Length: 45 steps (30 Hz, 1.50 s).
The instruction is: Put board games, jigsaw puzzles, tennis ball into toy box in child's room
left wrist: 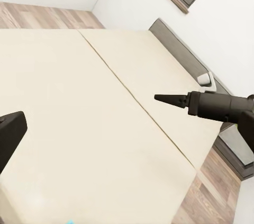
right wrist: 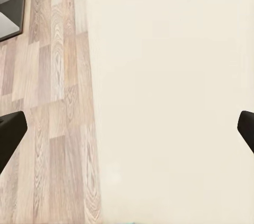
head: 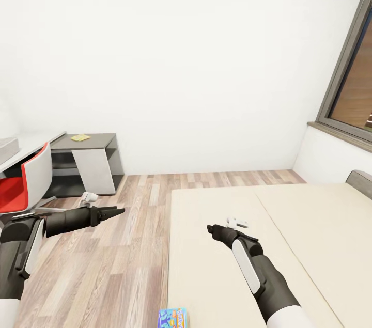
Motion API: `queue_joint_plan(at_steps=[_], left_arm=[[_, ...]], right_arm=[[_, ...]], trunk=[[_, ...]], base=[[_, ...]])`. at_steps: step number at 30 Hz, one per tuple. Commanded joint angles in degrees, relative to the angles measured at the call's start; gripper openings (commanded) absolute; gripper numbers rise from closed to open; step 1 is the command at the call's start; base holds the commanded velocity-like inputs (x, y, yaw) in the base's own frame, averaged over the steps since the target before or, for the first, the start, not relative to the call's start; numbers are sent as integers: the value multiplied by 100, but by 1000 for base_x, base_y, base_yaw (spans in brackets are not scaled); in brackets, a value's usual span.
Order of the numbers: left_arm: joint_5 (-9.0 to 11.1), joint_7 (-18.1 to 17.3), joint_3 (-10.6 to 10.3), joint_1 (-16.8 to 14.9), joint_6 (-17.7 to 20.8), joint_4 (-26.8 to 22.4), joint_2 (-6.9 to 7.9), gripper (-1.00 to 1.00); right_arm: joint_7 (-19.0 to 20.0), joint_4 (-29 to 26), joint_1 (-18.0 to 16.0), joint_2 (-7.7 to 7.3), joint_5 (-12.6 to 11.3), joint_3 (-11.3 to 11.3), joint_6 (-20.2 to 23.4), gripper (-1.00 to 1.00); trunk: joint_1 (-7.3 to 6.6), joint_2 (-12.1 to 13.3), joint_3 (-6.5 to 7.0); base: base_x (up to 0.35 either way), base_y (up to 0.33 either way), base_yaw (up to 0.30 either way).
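A small blue board game (head: pixel 173 317) lies at the near edge of the bed (head: pixel 289 224), whose beige two-part mattress spreads over the lower right. My right gripper (head: pixel 212 228) hovers open above the mattress, well beyond the blue box. My left gripper (head: pixel 118 211) is held out over the wood floor left of the bed, and its fingers (left wrist: pixel 174 98) stand wide apart in the left wrist view. The end of the table (head: pixel 98 140) stands against the far wall at left, with a flat yellow-green item (head: pixel 80 137) on it, too small to identify. Nothing is between either gripper's fingers.
A red and white chair (head: pixel 23 186) stands at the left by the table. A grey-framed window (head: pixel 351 75) fills the right wall above the grey headboard (head: pixel 360 181). Wood-plank floor (head: pixel 129 245) runs between table and bed.
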Motion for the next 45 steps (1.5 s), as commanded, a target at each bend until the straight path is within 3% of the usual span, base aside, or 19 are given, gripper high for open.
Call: queue_joint_plan(at_steps=[1, 17, 45], left_arm=[[3, -20, 3, -6, 60, -1, 1, 100], [5, -19, 3, -6, 60, -1, 1, 100], [3, -21, -5, -6, 60, -1, 1, 100]], right_arm=[[-55, -9, -5, -3, -60, 11, 15, 100], [-57, -13, -5, -1, -60, 10, 14, 100], [-61, 4, -5, 4, -60, 13, 8, 100]], trunk=[[4, -14, -14], [4, -14, -14], [4, -14, -14]], base=[[0, 0, 0], [0, 42, 0], [0, 252, 0]])
